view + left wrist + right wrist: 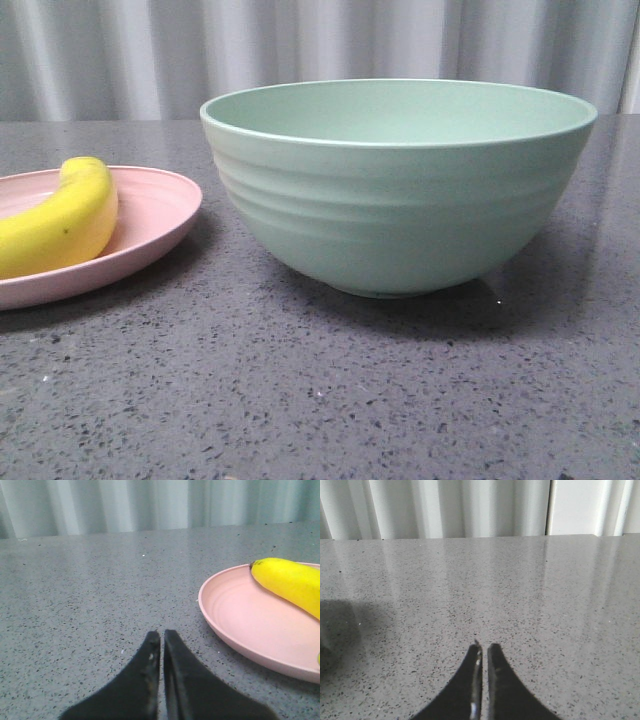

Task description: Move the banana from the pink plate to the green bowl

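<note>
Nothing to read anywhere I look: no words, labels, brands, numbers or signs on anything in my three views.

Left gripper [161,636] and right gripper [483,647] both closed and empty, fingertips nearly touching.
</note>
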Robot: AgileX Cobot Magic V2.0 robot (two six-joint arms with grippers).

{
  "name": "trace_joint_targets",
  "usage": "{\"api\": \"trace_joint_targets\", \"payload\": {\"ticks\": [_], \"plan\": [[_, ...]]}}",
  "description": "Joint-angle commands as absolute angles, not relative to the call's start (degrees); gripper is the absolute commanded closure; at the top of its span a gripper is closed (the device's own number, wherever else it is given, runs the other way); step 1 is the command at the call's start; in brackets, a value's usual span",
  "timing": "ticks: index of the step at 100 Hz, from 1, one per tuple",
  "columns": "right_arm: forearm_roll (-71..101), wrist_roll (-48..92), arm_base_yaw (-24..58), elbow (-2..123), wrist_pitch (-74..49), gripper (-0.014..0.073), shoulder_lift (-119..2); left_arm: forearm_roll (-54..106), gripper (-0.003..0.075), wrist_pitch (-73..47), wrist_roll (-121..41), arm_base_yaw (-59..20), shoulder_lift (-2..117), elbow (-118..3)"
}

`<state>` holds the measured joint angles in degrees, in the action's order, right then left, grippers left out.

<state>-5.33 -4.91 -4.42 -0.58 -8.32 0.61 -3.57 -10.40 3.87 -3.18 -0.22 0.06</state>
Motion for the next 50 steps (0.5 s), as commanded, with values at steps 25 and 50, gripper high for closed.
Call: {"api": "trace_joint_targets", "payload": {"ticks": [25, 50], "plan": [[-5.7, -4.7, -4.8, 0.0, -3.4, 0.0665, 1.9, -0.5, 0.0741, -4.8, 4.0, -2.8, -1.8, -0.1], [-3.7, -4.7, -4.8, 4.8, -7.0, 0.0665, 0.6, -2.3, 0.0741, -4.9, 3.9, -2.8, 0.8, -7.1]]}}
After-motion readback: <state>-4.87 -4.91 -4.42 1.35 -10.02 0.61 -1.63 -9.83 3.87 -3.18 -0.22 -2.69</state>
